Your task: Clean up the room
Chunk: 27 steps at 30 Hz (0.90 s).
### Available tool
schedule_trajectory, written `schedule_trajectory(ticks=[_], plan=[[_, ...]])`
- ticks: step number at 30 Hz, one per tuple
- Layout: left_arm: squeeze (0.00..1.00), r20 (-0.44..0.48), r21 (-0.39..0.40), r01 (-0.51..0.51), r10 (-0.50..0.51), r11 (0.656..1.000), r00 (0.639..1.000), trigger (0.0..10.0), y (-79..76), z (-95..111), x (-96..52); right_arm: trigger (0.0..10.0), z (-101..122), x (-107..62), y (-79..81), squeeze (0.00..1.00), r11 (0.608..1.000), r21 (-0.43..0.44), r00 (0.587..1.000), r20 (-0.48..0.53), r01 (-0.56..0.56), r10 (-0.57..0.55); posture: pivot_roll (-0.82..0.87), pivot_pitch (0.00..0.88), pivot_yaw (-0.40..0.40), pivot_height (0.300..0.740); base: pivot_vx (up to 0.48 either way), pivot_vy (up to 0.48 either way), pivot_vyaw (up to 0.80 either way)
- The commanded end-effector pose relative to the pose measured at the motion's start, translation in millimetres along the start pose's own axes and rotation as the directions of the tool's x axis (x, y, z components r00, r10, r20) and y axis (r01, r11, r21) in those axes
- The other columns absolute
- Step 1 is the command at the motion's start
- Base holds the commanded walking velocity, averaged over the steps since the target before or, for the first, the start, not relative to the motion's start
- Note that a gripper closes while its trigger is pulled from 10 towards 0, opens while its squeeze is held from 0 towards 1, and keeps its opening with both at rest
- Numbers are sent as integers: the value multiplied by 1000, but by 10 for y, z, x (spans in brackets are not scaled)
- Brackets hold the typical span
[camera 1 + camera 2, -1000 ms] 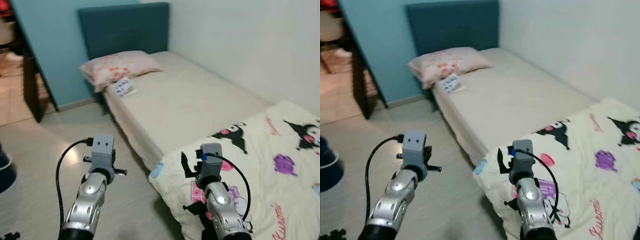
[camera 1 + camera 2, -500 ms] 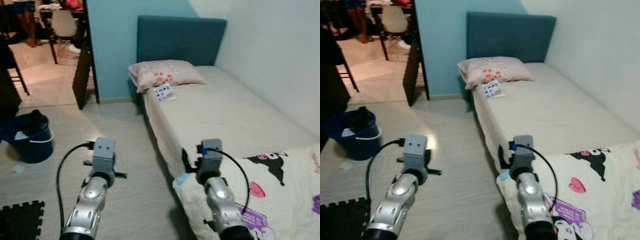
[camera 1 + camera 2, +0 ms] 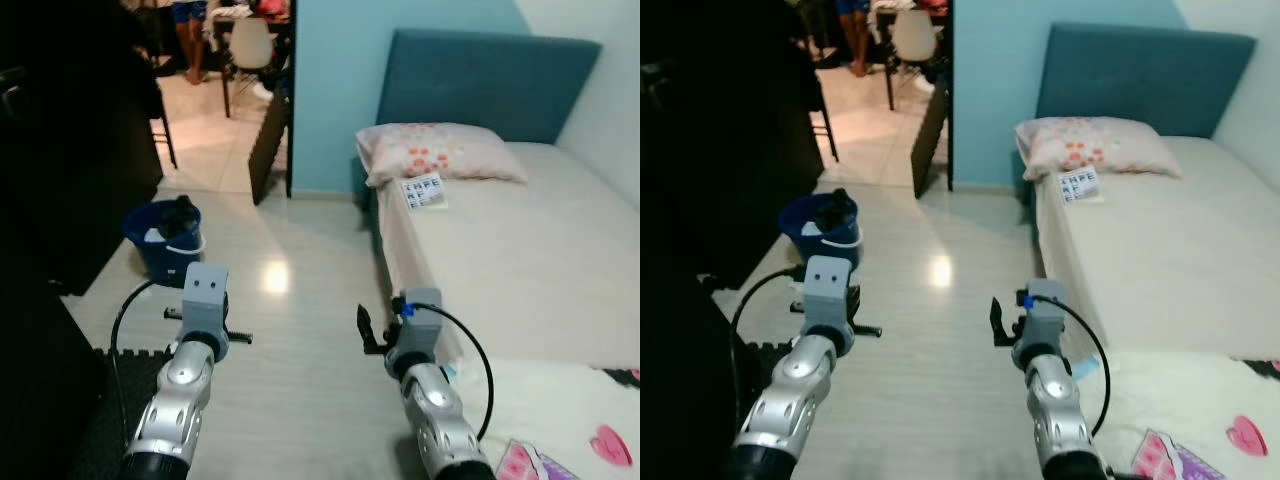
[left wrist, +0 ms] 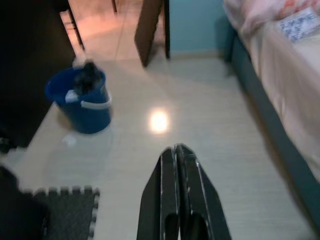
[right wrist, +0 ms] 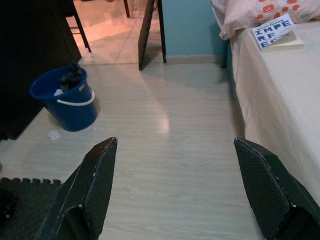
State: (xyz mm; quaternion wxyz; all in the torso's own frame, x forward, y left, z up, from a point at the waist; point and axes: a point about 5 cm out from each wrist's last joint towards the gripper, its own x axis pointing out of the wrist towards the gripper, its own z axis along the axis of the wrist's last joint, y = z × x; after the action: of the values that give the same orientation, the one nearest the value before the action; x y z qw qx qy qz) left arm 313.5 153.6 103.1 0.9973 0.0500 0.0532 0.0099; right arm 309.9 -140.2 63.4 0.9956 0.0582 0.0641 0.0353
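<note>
In the left eye view, a bed (image 3: 520, 250) with a beige sheet stands on the robot's right, against a teal headboard (image 3: 490, 85). A pink flowered pillow (image 3: 440, 150) lies at the head of the bed, and a book (image 3: 425, 191) with big letters on its cover lies just beside the pillow, near the bed's edge. On the pale floor (image 3: 300, 300), a blue bucket (image 3: 165, 240) with a dark thing inside it stands near a dark cabinet (image 3: 70, 150). A black foam mat (image 3: 120, 380) lies at the lower left. Both silver arms reach forward over the floor, holding nothing.

In the right eye view, a cartoon blanket (image 3: 1200, 420) covers the near end of the bed. A person stands in the lit room beyond the doorway, beside a white chair (image 3: 913, 32).

In the left wrist view, the left gripper (image 4: 176, 165) is clenched, with its two fingers pressed together and nothing between them. It hangs above the bare floor, with the bucket well apart from it.

In the right wrist view, the right gripper (image 5: 175, 175) is released, with its fingers (image 5: 95, 185) spread wide and empty above the floor. The book lies on the bed, far ahead of it.
</note>
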Motion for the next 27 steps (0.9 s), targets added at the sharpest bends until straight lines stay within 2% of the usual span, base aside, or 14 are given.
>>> schedule_trajectory(ticks=[1, 5, 27], plan=[[0, 8, -8, 19, -19, 1000, 1000, 10000, -48, 29, 17, 10000, -23, -18, -36, 0, 999, 23, 1000, 0, 25, -25, -7, 14, -73, 740, 0, 0, 0], [0, 16, -48, 30, -29, 998, 999, 10000, -61, 53, 19, 10000, -8, -7, -78, 0, 998, 33, 999, 7, 47, -47, -9, 17, -62, 740, 207, 0, 0], [0, 18, -64, 34, -33, 997, 999, 10000, -63, 20, 20, 10000, -56, -9, -9, 0, 999, 43, 1000, -8, 13, -12, -9, 0, -55, 740, 370, 0, 0]])
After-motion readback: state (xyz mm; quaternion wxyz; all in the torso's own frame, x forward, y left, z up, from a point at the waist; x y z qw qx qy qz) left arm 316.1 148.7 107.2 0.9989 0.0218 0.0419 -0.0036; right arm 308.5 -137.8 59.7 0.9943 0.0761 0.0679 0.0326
